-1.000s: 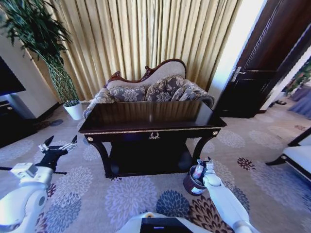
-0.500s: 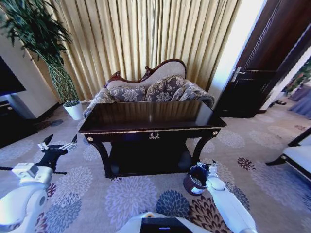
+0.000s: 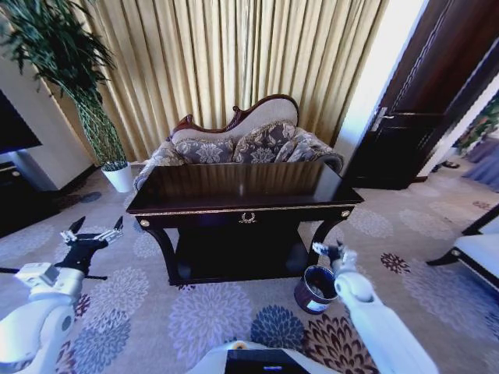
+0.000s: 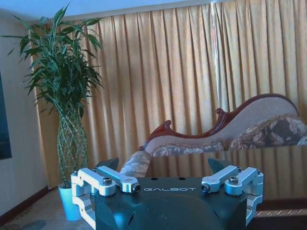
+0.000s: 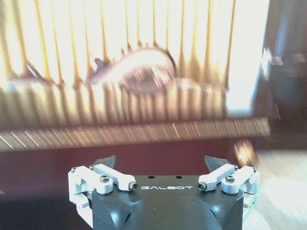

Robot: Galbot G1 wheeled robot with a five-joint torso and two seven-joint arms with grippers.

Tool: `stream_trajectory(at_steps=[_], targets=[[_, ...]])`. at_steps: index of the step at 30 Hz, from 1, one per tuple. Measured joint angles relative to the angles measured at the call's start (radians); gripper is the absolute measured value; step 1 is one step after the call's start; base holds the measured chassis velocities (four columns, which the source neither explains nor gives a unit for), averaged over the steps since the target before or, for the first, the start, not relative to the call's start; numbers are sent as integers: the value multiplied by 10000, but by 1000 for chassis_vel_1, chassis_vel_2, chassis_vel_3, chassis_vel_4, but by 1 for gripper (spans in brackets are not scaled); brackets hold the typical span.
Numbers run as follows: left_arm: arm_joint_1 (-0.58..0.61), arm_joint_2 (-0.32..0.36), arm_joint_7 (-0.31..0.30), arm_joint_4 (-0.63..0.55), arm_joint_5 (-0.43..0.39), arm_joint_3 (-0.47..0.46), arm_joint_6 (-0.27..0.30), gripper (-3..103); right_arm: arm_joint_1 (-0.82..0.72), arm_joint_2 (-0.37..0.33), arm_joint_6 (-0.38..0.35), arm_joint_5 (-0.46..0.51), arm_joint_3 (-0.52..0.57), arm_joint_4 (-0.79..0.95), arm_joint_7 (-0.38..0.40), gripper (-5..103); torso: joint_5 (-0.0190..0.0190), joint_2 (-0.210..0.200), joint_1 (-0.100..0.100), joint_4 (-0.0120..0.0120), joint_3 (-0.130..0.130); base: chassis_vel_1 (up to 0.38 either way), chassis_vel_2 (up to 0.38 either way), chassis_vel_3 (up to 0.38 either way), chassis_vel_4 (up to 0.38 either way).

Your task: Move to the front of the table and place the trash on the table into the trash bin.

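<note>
The dark glossy table with its gold emblem stands straight ahead, and its top looks bare. The trash is out of view. On the carpet by the table's front right leg stands the small dark trash bin. My right gripper hovers just above the bin's far rim, open and holding nothing. In the right wrist view that gripper faces the table's gold-trimmed edge. To the left of the table my left gripper is held up, open and empty. In the left wrist view it points toward the table.
A patterned sofa sits behind the table before gold curtains. A tall plant in a white pot stands at the back left, with a dark cabinet further left. A dark door and a chair are to the right.
My right gripper has risen from the mouth of the trash bin to a spot above its far rim. The left arm and the camera have stayed still.
</note>
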Motion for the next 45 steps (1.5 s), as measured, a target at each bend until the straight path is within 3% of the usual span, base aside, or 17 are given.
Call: stream_trajectory(at_steps=[11,15,20,31,45], targets=[[-54,91,-82,-309,-827,-192,325,100,-1940,-439,-880,635,676,4742,559,100,1,1,-1,1,0,0,0,0,0],[-6,137,-71,-414,-885,-292,345,100,-2395,-338,-1202,609,763,5347,608,100,3,1,-1,1,-1,0,0,0,0],[53,145,-67,-555,-968,-333,401,100,-2502,-238,-1367,529,726,5511,629,100,3,0,0,2,0,0,0,0,0],[165,111,-366,-1290,-1373,-433,1083,100,-2353,-105,-1332,252,651,5047,680,100,5,-1,0,1,1,23,-21,-19,21],[263,59,-447,-1538,-1345,-517,1201,100,-2340,-100,-1229,131,625,4972,682,100,3,-1,-1,2,1,86,-94,-86,87]])
